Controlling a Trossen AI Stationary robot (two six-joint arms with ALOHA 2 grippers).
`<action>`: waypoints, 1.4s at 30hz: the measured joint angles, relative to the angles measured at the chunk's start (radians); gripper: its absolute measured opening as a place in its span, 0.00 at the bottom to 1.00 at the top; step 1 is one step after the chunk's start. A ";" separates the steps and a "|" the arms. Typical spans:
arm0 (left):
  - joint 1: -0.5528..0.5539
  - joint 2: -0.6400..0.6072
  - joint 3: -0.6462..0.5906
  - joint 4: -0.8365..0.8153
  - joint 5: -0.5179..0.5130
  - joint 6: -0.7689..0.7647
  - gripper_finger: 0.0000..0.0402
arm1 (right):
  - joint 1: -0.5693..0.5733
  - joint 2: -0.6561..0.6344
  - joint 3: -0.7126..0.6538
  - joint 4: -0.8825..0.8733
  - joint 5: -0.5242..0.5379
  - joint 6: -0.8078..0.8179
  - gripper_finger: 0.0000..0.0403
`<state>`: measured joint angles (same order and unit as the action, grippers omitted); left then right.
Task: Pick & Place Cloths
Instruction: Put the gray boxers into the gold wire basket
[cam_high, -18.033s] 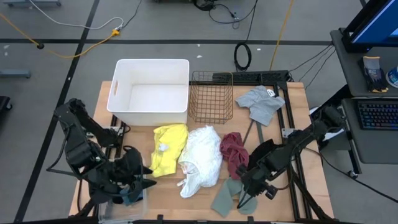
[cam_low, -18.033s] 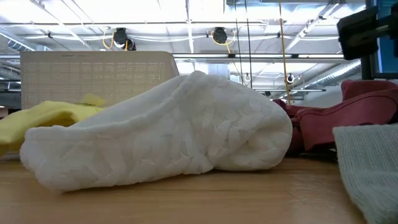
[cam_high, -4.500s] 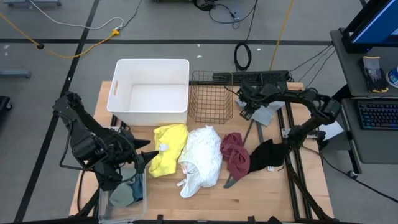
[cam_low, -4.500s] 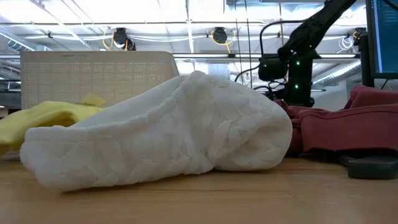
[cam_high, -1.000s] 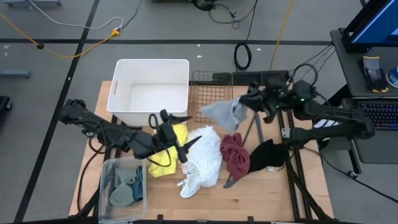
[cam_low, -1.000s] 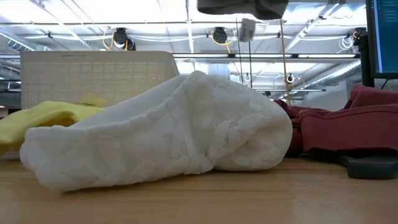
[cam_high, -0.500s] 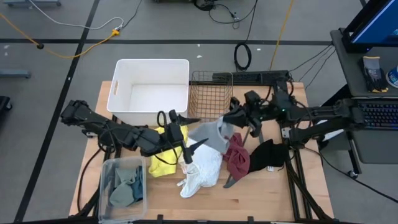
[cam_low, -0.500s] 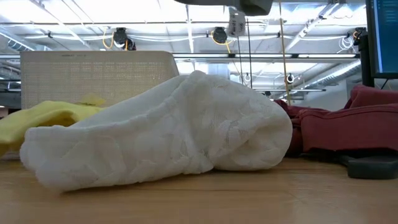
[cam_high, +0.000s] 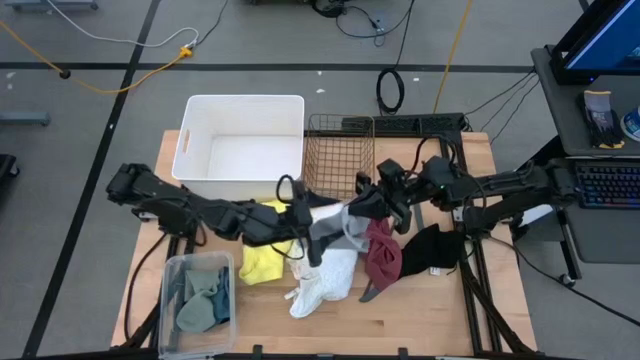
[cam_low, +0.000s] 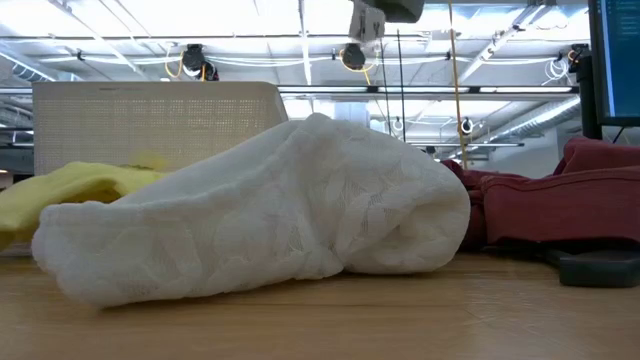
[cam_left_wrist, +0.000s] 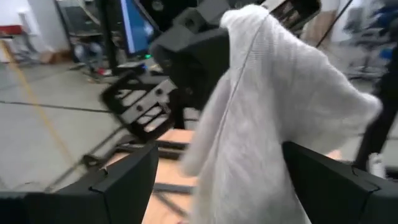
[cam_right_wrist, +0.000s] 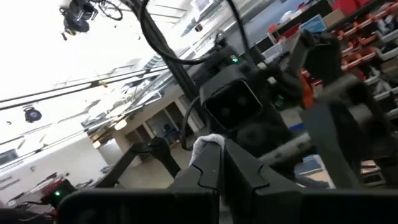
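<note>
A grey cloth (cam_high: 335, 222) hangs in the air over the middle of the table, between my two grippers. My right gripper (cam_high: 368, 207) reaches in from the right and is shut on it. My left gripper (cam_high: 310, 232) reaches in from the left and is open. In the left wrist view its fingers (cam_left_wrist: 124, 183) stand on either side of the hanging grey cloth (cam_left_wrist: 267, 118); whether they touch it I cannot tell. Below lie a yellow cloth (cam_high: 265, 255), a white cloth (cam_high: 325, 270), a maroon cloth (cam_high: 380, 250) and a black cloth (cam_high: 435, 248), all bunched on the tabletop. My right gripper pinches a bunched upper part of the grey cloth (cam_right_wrist: 208, 143) between its two shut fingers, coming from the table's right side. The cloth is lifted clear and hangs slack below the fingers, above the white cloth.
A white bin (cam_high: 195, 150) and a wire basket (cam_high: 340, 155) stand at the far side. A clear box (cam_high: 172, 300) at the near left corner holds several cloths. A thin black bar (cam_high: 405, 215) lies beside the maroon cloth. Bare wood shows at the near right.
My right gripper has carried the grey cloth from the right of the wire basket to the middle of the table, over the white cloth. My left gripper has moved right toward the hanging cloth, so that its open fingers now flank it.
</note>
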<state>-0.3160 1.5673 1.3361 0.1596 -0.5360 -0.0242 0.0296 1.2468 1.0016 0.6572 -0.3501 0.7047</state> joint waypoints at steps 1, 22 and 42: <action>0.004 0.012 0.000 0.016 0.020 -0.012 0.86 | 0.003 0.004 0.005 0.002 -0.006 0.000 0.00; 0.048 0.092 -0.001 0.078 0.339 -0.173 0.14 | 0.005 0.012 0.016 -0.003 -0.049 -0.005 0.01; 0.041 0.090 -0.001 0.001 0.476 -0.357 0.00 | 0.005 0.010 0.017 -0.127 -0.392 -0.009 0.24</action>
<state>-0.2752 1.6571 1.3354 0.1603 -0.0600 -0.3810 0.0347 1.2564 1.0183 0.5305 -0.7417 0.6956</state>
